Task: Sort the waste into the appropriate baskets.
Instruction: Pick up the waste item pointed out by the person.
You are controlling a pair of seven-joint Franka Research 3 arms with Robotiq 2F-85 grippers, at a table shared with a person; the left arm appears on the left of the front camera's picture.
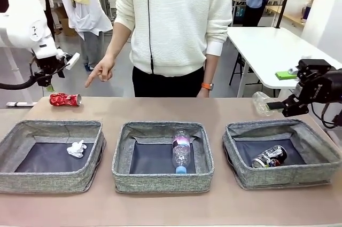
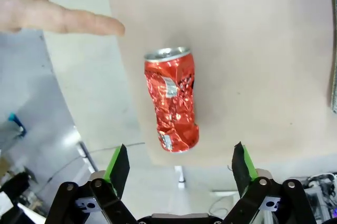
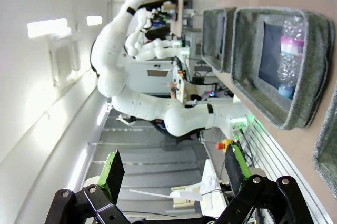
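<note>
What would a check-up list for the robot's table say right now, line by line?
surface: brown table, flat, bare along the front.
job's things: left basket holds the white tissue wad; middle basket holds the clear bottle; right basket holds the black-silver can; red can lies on the table behind the left basket; crumpled clear plastic sits behind the right basket.
clutter: nothing seen.
grippers: left gripper open, above the red can; right gripper open, empty, beside the plastic.
cables: black cable hangs off the left arm.
surroundings: person's hand points toward the red can; white table behind.
</note>
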